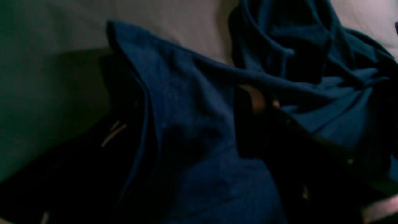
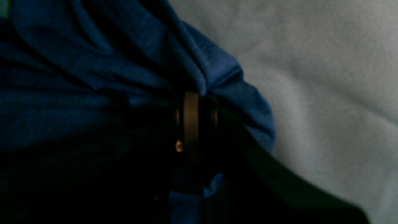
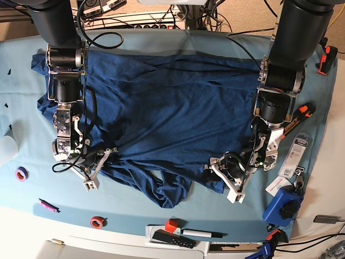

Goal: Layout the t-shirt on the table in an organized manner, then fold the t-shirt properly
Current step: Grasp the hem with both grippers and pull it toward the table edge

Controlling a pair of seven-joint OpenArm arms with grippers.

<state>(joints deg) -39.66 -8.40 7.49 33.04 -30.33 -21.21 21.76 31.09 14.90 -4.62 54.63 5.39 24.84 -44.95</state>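
One t-shirt (image 3: pixel 172 102) lay spread on counter (image 3: pixel 21 91). Two grippers at near hem: left gripper (image 3: pixel 222 183) spread; right gripper (image 3: pixel 92 171) pinching t-shirt.

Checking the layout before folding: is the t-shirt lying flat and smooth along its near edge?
No: in the base view the t-shirt is bunched into rumpled folds along its near edge, on the table.
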